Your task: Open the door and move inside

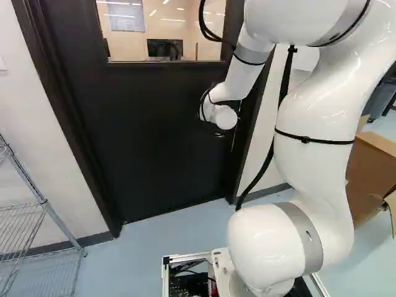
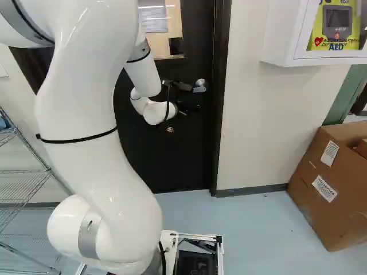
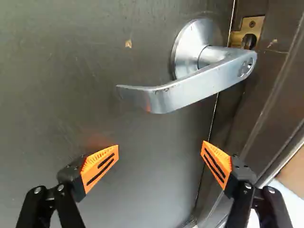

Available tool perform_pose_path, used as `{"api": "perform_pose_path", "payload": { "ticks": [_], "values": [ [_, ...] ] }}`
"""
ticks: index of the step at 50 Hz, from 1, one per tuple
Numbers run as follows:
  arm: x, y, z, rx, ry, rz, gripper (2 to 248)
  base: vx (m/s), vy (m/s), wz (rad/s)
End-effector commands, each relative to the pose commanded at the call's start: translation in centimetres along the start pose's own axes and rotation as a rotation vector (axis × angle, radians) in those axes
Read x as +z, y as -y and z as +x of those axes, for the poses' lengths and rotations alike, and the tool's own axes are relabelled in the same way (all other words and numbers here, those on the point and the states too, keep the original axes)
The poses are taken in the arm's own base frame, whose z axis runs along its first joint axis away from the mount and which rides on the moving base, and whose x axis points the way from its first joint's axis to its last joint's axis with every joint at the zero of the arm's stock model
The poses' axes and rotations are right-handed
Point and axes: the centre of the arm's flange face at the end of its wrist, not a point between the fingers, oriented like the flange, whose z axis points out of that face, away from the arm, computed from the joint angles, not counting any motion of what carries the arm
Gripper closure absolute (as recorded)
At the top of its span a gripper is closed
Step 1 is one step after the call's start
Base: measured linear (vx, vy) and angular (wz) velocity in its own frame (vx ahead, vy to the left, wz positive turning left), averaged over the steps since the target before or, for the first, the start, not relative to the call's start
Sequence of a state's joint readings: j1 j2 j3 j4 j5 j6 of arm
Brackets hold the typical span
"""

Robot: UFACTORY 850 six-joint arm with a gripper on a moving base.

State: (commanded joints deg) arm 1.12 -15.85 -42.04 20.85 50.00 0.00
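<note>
Evidently, the door handle (image 3: 194,88) is mounted near the edge of the door (image 1: 154,142), its lever pointed away from the door frame (image 3: 278,66). The door is seen shut or nearly so; which of these cannot be told. Just ahead of the lever's near side, the gripper (image 3: 160,146) is held with its two fingers spread wide, and nothing is pinched. The step in hand is judged to be the reach for the lever. It is best met towards its free end, where less force should be needed, with the round plate kept clear. If a pinch is wanted, the wrist should probably be rolled so that the lever is taken across its width; otherwise it might be pressed down. Farther out, wire shelves (image 1: 44,202) and a cardboard box (image 2: 309,197) should be given room.
</note>
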Motion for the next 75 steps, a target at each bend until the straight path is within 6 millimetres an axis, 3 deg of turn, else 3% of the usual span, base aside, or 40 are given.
{"api": "perform_pose_path", "payload": {
  "ticks": [75],
  "values": [
    [9.7, 9.3, -0.3, 0.000, -0.048, 0.105, 3, 0.000, 0.000, 0.000]
  ]
}}
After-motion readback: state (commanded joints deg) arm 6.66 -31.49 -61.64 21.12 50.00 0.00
